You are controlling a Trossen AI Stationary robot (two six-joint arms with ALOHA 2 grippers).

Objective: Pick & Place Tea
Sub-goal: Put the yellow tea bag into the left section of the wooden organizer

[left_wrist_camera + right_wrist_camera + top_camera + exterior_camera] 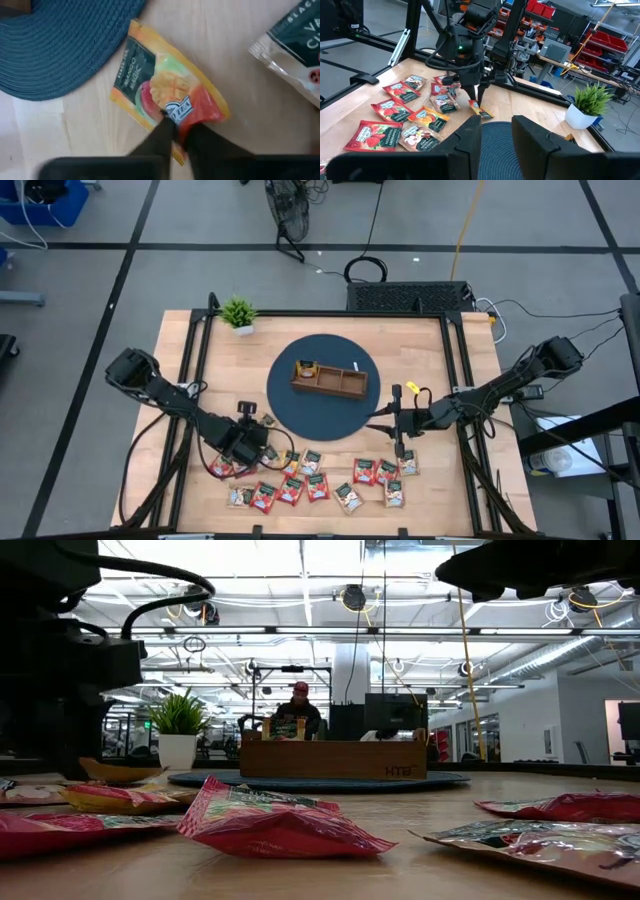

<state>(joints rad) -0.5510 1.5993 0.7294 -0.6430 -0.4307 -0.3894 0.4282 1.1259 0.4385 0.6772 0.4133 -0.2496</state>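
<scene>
Left end effector pinches orange mango tea sachet on tabletop beside blue mat; right end effector parted, empty.

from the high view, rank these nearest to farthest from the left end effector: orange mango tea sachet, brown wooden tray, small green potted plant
1. Orange mango tea sachet: pinched in the left end effector, beside the round blue mat's edge.
2. Brown three-compartment wooden tray: on the mat, at table centre.
3. Small green potted plant: at the table's far edge.

Left gripper lowered, fingers pinched, right gripper raised, fingers parted
</scene>
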